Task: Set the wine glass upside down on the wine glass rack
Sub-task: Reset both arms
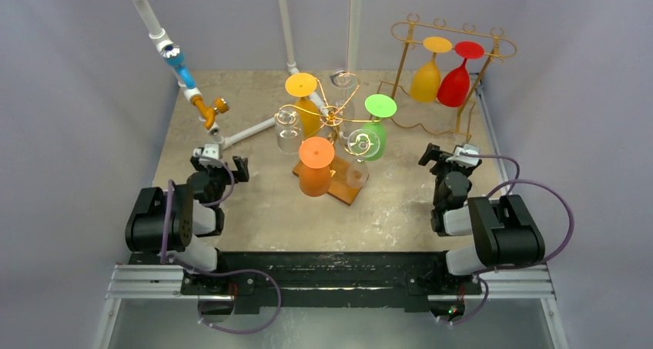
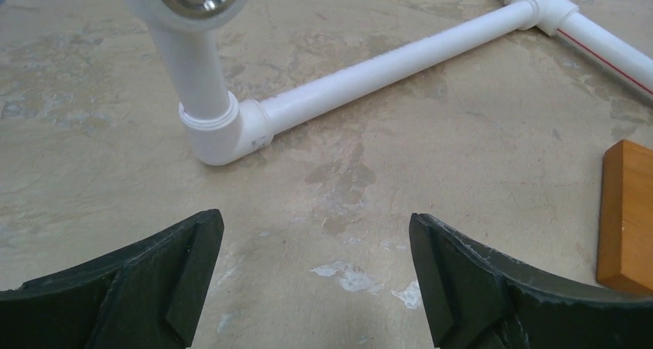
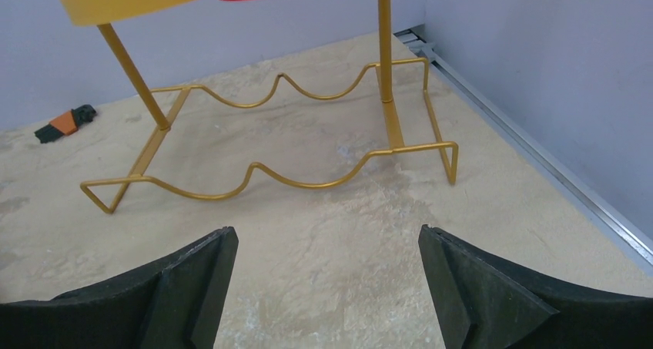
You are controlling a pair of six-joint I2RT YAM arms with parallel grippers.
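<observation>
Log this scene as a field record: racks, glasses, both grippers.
right rear rack: gold wire rack, yellow wine glass and red wine glass hanging upside down
centre stand: wooden-based wire stand holding orange glass, green glass, clear glasses
left gripper: open, empty, over table near white plastic pipe
right gripper: open, empty, facing gold rack

text: none readable | labels, brands: none | numbers, signs: none (white pipe (image 2: 608, 45) shows only a red stripe)
</observation>
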